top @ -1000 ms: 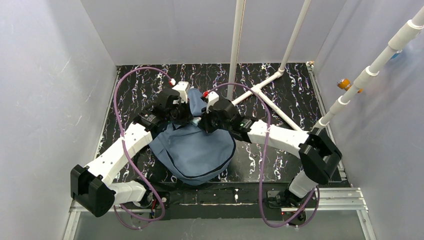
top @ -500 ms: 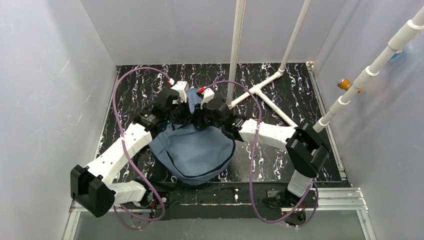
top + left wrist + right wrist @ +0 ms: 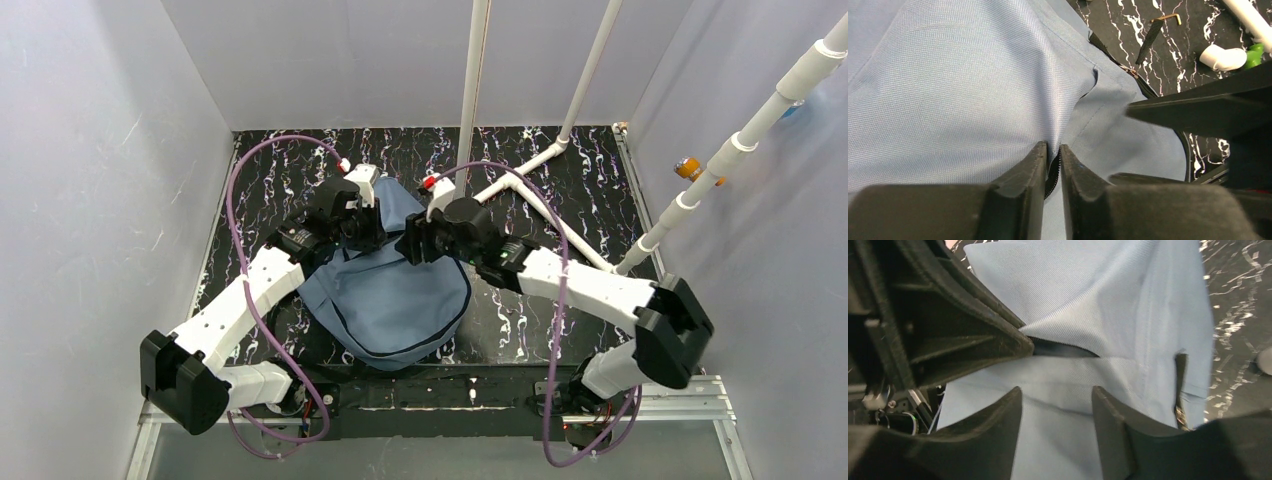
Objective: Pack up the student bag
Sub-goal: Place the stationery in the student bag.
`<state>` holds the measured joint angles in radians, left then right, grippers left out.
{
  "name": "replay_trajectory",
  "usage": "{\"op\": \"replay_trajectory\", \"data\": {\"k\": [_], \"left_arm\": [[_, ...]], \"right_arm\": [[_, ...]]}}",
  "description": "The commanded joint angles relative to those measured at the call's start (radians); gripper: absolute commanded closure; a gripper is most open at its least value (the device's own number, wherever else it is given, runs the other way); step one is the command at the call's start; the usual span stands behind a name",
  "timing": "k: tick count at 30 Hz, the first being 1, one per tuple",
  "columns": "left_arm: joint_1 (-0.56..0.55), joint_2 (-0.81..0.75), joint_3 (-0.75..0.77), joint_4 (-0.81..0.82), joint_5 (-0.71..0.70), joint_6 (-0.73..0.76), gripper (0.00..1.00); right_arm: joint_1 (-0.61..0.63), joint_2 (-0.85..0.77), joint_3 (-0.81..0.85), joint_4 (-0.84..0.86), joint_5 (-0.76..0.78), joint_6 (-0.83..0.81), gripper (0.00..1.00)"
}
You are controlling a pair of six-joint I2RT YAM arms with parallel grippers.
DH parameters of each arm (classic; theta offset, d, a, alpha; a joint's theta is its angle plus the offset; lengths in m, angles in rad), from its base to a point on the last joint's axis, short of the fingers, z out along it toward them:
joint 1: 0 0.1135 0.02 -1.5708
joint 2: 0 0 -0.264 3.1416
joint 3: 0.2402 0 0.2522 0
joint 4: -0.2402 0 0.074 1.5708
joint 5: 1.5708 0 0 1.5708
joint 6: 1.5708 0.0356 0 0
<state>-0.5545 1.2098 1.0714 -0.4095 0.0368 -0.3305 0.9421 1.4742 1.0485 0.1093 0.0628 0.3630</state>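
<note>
Where the left pincer (image 3: 1053, 150) sits, its 2 fingers are clenched on a dark zipper fold of the soft slate-blue fabric backpack (image 3: 390, 300), which lies on the black marbled tabletop (image 3: 400, 150) beneath both pincers. Just to its right, the right pincer (image 3: 1055, 395) hangs released, its 2 fingers apart over smooth cloth.

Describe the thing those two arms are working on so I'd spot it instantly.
On the black, white-veined tabletop, look near the front edge, between the two white arms. There lies the student bag, a soft slate-blue backpack with a dark zipper line curving round it. It is the only cloth thing; its neighbours are hard white pipes.
</note>
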Motion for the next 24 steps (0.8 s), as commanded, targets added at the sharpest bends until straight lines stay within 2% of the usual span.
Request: {"op": "replay_trajectory", "data": {"k": [1, 3, 6, 8, 16, 19, 22, 24], "left_arm": [[-0.018, -0.060, 0.051, -0.082, -0.037, -0.002, 0.79], [-0.018, -0.093, 0.055, -0.089, -0.090, 0.004, 0.61], [-0.018, -0.158, 0.056, -0.091, -0.143, 0.025, 0.47], [-0.018, -0.207, 0.057, -0.098, -0.188, 0.032, 0.43], [-0.018, -0.479, -0.014, -0.125, -0.464, 0.005, 0.40], [-0.018, -0.568, -0.035, -0.136, -0.534, -0.002, 0.39], [-0.018, -0.636, -0.043, -0.149, -0.583, -0.003, 0.39], [-0.018, -0.674, -0.047, -0.152, -0.605, 0.001, 0.39]], "right_arm": [[-0.008, -0.104, -0.027, -0.096, 0.079, -0.072, 0.32], [-0.008, -0.104, -0.004, -0.130, 0.095, -0.084, 0.25], [-0.009, -0.080, 0.061, -0.146, 0.068, -0.088, 0.14], [-0.009, -0.051, 0.125, -0.152, 0.044, -0.087, 0.09], [0.078, 0.165, 0.485, -0.254, 0.064, -0.132, 0.06], [0.121, 0.280, 0.601, -0.317, 0.080, -0.102, 0.15], [0.164, 0.369, 0.694, -0.384, 0.104, -0.080, 0.32], [0.190, 0.419, 0.749, -0.429, 0.119, -0.080, 0.38]]}}
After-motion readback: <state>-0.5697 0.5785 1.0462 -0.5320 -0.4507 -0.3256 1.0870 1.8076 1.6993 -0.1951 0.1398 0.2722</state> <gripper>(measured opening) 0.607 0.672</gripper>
